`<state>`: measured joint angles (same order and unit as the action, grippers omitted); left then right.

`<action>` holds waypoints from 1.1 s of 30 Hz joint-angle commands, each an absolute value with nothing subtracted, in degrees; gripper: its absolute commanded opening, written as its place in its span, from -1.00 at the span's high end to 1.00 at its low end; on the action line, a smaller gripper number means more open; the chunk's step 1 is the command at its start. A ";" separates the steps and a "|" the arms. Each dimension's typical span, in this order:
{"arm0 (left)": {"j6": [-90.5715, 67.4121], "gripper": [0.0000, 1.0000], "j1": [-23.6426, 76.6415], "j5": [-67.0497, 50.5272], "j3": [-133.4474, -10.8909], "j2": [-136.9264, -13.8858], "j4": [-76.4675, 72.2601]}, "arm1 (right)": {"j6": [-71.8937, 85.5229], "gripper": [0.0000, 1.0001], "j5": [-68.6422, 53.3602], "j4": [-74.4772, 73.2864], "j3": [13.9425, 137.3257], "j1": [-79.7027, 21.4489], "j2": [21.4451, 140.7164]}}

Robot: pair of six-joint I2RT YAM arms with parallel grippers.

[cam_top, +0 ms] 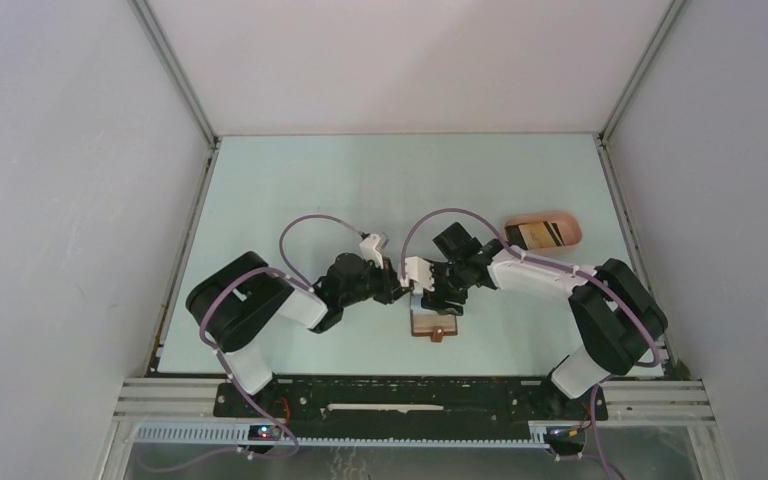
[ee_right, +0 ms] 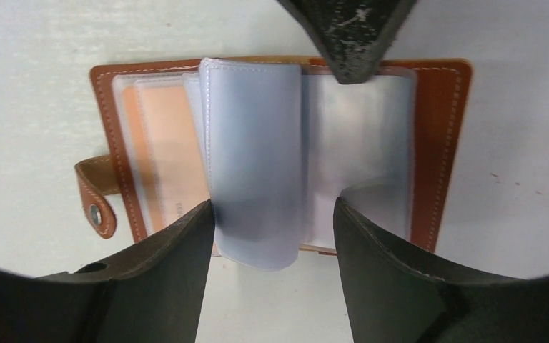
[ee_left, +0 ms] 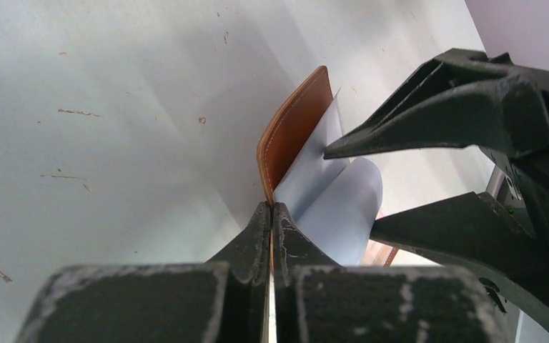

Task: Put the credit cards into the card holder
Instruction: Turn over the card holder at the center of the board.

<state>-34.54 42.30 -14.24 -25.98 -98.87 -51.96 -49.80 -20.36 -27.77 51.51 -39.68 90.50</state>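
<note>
Pinching: left claw [ee_left: 271, 214] clamped on holder [ee_right: 443, 143] cover.
Right claw [ee_right: 273, 207]: apart, straddling sleeve [ee_right: 254, 128].
Sleeve: likely floppy, slick; take its free edge gently.
Holder: light, probably slides unpinned.

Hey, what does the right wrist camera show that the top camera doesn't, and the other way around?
Only right wrist: the card holder's clear sleeves, one curled up between the fingers of the open right end effector, and the tab's snap. Only top: the pink tray holding credit cards, and the whole left arm and right arm. Both: the card holder lying open on the table.
</note>
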 commanded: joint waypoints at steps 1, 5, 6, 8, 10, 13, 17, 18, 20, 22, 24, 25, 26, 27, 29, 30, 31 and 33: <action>-33.40 1.00 42.45 -16.36 -24.51 -98.88 -53.26 | -46.98 -0.39 -16.39 -23.33 53.53 -38.75 88.06; -33.39 1.00 42.50 -16.40 -24.52 -98.95 -53.26 | -45.19 -0.40 -14.22 -21.67 53.53 -38.02 87.42; -33.40 1.00 42.48 -16.36 -24.52 -98.96 -53.26 | -44.77 -0.40 -13.79 -21.37 53.53 -37.79 87.33; -33.40 1.00 42.46 -16.39 -24.52 -98.90 -53.26 | -43.92 -0.40 -12.53 -20.56 53.48 -37.46 87.35; -33.48 1.00 42.45 -16.37 -24.57 -98.73 -53.26 | -43.25 -0.40 -11.62 -19.87 53.52 -37.11 87.36; -33.87 1.00 42.51 -16.35 -24.61 -98.63 -53.26 | -42.59 -0.39 -10.64 -19.28 53.47 -37.00 87.64; -35.36 0.84 41.96 -16.57 -24.42 -98.00 -53.26 | -42.21 -0.36 -9.74 -18.81 53.52 -36.91 88.48; -35.86 0.78 41.67 -16.78 -24.21 -97.61 -53.38 | -42.05 -0.34 -9.60 -18.76 53.52 -36.91 88.58; -36.90 0.63 41.01 -17.06 -23.52 -96.75 -54.00 | -41.78 -0.30 -9.69 -18.70 53.50 -36.70 88.61; -37.17 0.50 40.56 -17.01 -22.89 -95.64 -54.47 | -41.54 -0.25 -10.12 -18.69 53.53 -36.46 88.52; -37.22 0.39 40.16 -16.97 -22.25 -94.59 -54.41 | -41.36 -0.20 -10.63 -19.11 53.71 -36.11 88.46; -37.26 0.36 39.98 -16.83 -21.86 -94.10 -54.40 | -41.21 -0.18 -10.85 -19.46 53.97 -35.98 88.63; -37.26 0.32 39.87 -16.77 -21.54 -93.63 -54.36 | -41.02 -0.14 -11.00 -19.73 54.31 -35.83 88.79; -37.27 0.30 39.79 -16.82 -21.15 -93.24 -54.32 | -40.92 -0.12 -11.14 -20.01 54.46 -35.71 88.91; -37.27 0.25 39.65 -16.79 -20.42 -92.40 -54.32 | -40.79 -0.09 -11.29 -20.03 54.48 -35.64 89.15; -37.34 0.22 39.60 -16.73 -20.02 -91.96 -54.32 | -40.66 -0.08 -11.38 -20.08 54.53 -35.60 89.31; -37.35 0.18 39.60 -16.60 -19.55 -91.53 -54.32 | -40.47 -0.05 -11.51 -20.19 54.67 -35.60 89.49; -37.35 0.14 39.60 -16.13 -18.54 -90.07 -54.19 | -40.07 -0.02 -11.51 -20.48 55.12 -35.68 89.97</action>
